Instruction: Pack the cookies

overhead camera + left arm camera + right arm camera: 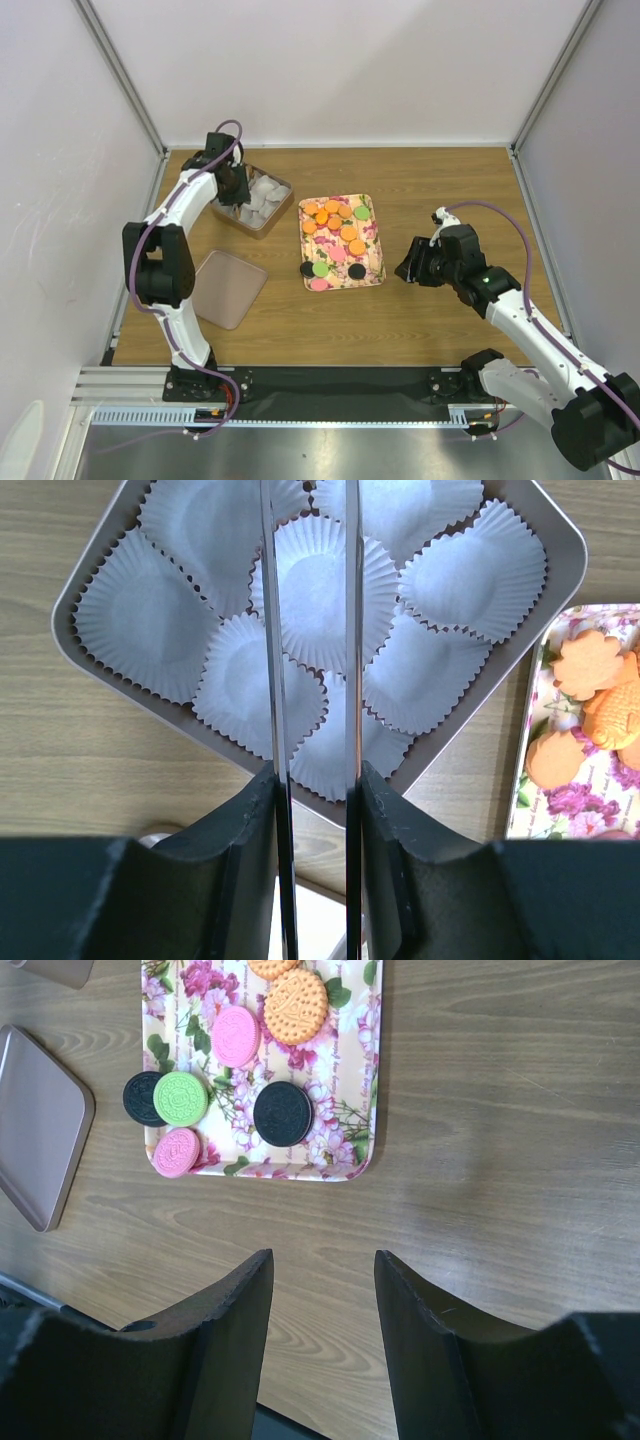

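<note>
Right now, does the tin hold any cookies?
None visible. The tin holds only white paper cups, each empty where seen; the cookies all lie on the floral tray.

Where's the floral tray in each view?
Top external: floral tray in the middle of the table.
Left wrist: tray at the right edge, cut off.
Right wrist: tray at top, left of centre, beyond the open right pincer.
Shared landmark: the orange cookies on it.

White wall panels (pixel 330 60) close in three sides behind aluminium corner posts (pixel 120 70). The wood-grain table (pixel 440 180) is evenly lit, perhaps from overhead.
</note>
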